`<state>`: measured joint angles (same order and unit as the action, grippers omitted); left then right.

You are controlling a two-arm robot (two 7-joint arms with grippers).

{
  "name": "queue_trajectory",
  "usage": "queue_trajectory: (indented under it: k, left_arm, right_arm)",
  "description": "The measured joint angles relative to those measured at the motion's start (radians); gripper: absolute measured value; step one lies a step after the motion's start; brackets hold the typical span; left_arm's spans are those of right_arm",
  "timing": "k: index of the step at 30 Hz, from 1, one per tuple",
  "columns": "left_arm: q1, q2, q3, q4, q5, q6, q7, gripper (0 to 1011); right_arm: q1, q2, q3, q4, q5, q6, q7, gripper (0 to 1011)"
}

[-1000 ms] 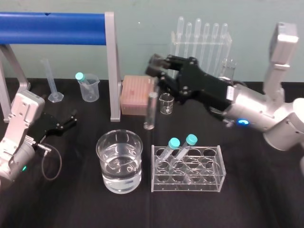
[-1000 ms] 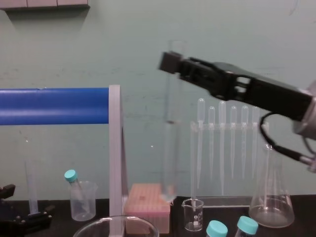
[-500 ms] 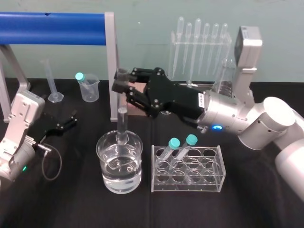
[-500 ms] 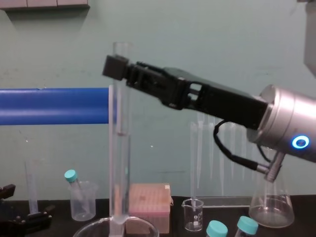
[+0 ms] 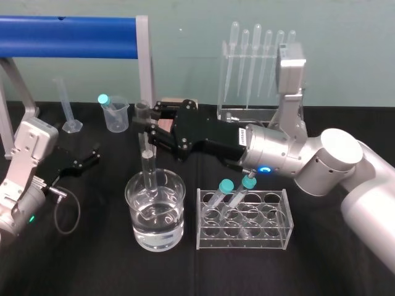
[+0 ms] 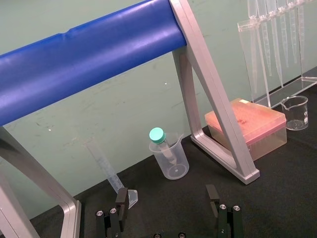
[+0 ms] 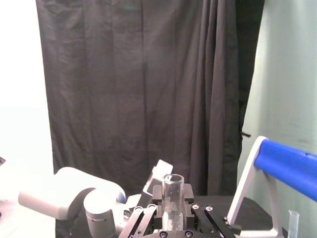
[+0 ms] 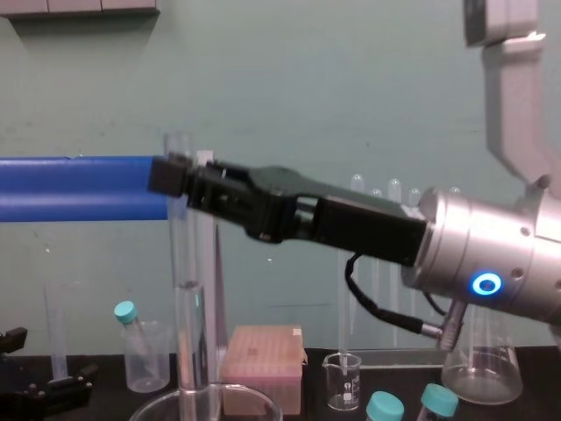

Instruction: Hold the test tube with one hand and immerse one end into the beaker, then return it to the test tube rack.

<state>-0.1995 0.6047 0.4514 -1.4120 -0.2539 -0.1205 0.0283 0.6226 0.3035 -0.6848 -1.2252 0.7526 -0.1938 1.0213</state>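
Note:
The test tube [image 5: 148,169] stands upright, and my right gripper [image 5: 144,126] is shut on its upper part. Its lower end reaches down inside the beaker [image 5: 170,231], a wide glass vessel part full of water; I cannot tell how deep it sits. From the chest the test tube [image 8: 184,307] runs down from the right gripper [image 8: 175,175] to the beaker's rim [image 8: 254,396]. In the right wrist view the tube's open mouth [image 7: 173,191] shows between the fingers. The test tube rack [image 5: 271,231] stands right of the beaker. My left gripper [image 6: 167,201] rests open at the far left of the table.
Two turquoise-capped tubes [image 5: 226,185] lean in the rack. Behind stand a pipette stand [image 5: 259,55], a blue-barred frame [image 5: 68,37], a pink tip box [image 8: 263,351], a tiny glass beaker [image 8: 344,381], a conical flask [image 8: 480,368], a plastic beaker [image 5: 115,114] and a graduated cylinder [image 5: 66,105].
My right gripper has carried the test tube leftward and down, from behind the rack to over the beaker. The tube's lower end has gone into the beaker. The left arm has not moved.

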Motion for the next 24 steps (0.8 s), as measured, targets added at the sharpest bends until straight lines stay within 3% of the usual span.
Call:
queue_trajectory:
  k: [24]
  left_arm:
    - [0.0, 0.0, 0.0, 0.0, 0.0, 0.0, 0.0, 1000]
  right_arm:
    - [0.033, -0.027, -0.047, 0.107, -0.077, 0.031, -0.033, 242]
